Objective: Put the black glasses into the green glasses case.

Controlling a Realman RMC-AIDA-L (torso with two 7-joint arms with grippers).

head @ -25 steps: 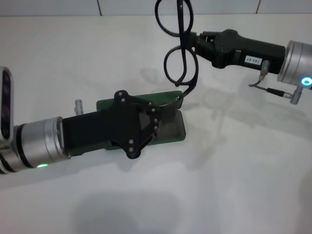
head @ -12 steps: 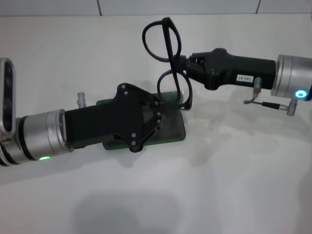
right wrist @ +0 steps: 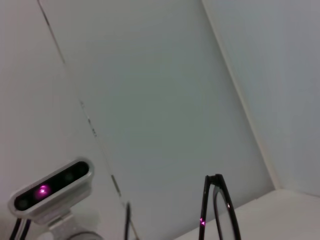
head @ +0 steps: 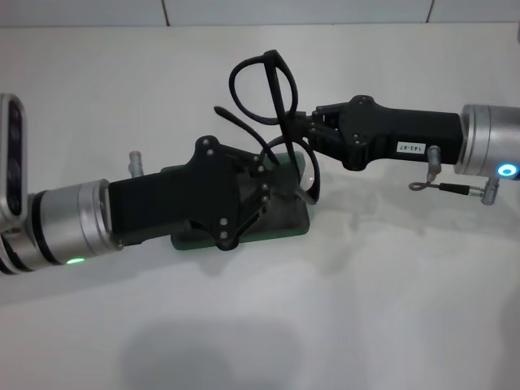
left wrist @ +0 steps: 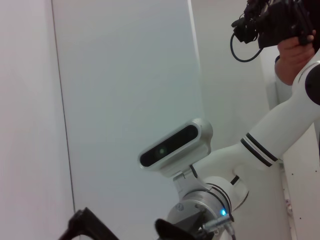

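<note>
Mostly hidden green glasses case (head: 286, 226); right pincer (head: 299, 130) grips black glasses (head: 268, 89).

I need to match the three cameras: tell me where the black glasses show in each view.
Head view: the black glasses sit upper centre, held on edge by the right gripper above the green glasses case, which the left gripper partly covers.
Left wrist view: black shapes along one edge may be the glasses; cannot tell.
Right wrist view: a black frame at the picture's edge.
Shared landmark: the frame itself, in head and right wrist views.
</note>
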